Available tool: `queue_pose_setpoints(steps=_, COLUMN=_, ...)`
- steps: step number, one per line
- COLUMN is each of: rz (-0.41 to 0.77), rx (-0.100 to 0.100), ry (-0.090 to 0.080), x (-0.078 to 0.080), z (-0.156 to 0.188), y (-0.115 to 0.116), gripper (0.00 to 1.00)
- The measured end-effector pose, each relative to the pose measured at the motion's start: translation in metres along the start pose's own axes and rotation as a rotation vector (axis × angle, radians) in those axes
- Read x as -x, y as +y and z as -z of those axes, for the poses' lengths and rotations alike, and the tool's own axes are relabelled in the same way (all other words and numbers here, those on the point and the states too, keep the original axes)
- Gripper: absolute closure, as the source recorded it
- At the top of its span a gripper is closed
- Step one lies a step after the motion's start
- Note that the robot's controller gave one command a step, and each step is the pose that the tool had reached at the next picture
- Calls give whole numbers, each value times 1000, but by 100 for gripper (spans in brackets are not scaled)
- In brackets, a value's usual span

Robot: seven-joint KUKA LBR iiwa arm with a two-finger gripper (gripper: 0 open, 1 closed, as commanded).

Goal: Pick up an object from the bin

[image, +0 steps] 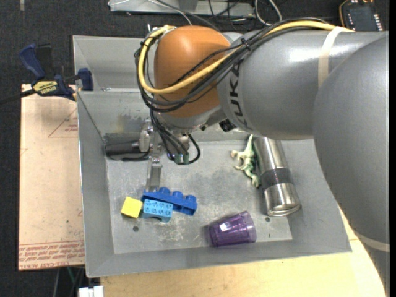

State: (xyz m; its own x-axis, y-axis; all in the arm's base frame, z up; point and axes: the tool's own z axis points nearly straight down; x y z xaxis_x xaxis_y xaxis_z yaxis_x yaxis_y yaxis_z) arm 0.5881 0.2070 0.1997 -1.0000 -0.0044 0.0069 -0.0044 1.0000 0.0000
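Grey metal bin (210, 179) down below, and the claw (153, 183) hangs just above the blue toy bricks (168, 203) lying front-left on the floor, a yellow brick (131, 207) just beside them, though whether it's open or closed I cannot tell.

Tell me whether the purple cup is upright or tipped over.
Tipped: the purple cup lies on its side, its length along the bin floor.

Top of steel cylinder (277, 184) hidden under arm (297, 79), green-white toy (246, 160) partly covered, far right corner of bin (93, 135) behind arm
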Motion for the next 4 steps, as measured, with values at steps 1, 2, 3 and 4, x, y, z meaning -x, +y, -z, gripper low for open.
queue_pose_setpoints(steps=1, rz=-5, rx=1, ry=-8, x=2, z=5, y=-1, gripper=0)
queue_pose_setpoints(steps=2, rz=165, rx=3, ry=-11, x=-54, z=-117, y=-38, gripper=0)
queue_pose_setpoints(steps=3, rz=60, rx=6, ry=-20, x=-50, z=-70, y=-59, gripper=0)
queue_pose_setpoints(steps=4, rz=169, rx=4, ry=-8, x=-56, z=-132, y=-41, gripper=0)
